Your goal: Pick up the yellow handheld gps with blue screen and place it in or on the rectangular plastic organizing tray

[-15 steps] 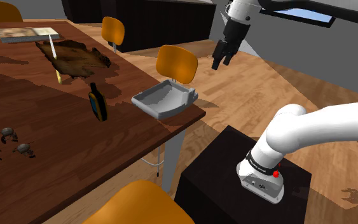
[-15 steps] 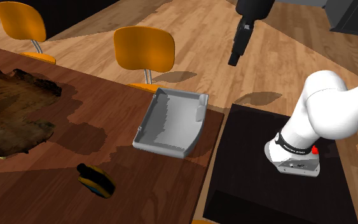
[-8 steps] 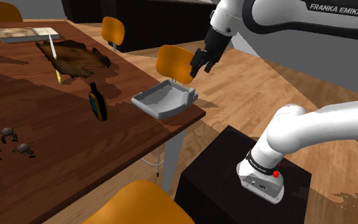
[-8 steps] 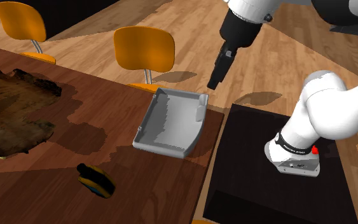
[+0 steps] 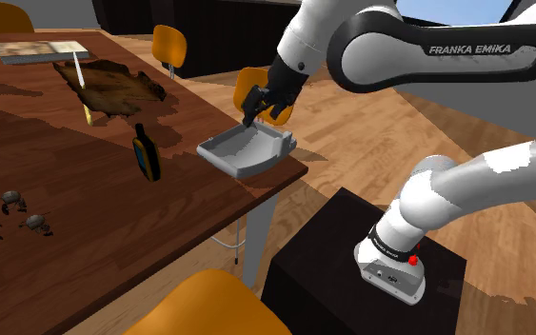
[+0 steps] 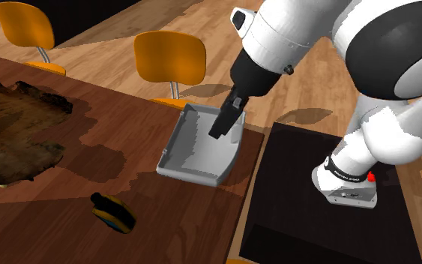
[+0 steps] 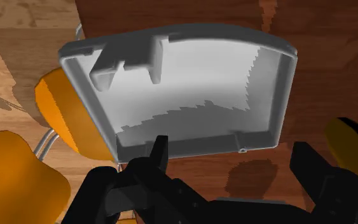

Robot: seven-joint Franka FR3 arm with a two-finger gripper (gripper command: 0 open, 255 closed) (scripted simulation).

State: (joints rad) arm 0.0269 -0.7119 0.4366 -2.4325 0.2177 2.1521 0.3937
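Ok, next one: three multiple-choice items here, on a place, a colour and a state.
1. The GPS is: A in the tray; B on the table, apart from the tray; C in the gripper.
2. The tray is: A grey; B red; C green.
3. The gripper is: A open, empty; B shut on the GPS; C shut on the tray.
1 B: it sits on the wood, clear of the tray. 2 A: grey all over. 3 A: fingers apart, clasping nothing.
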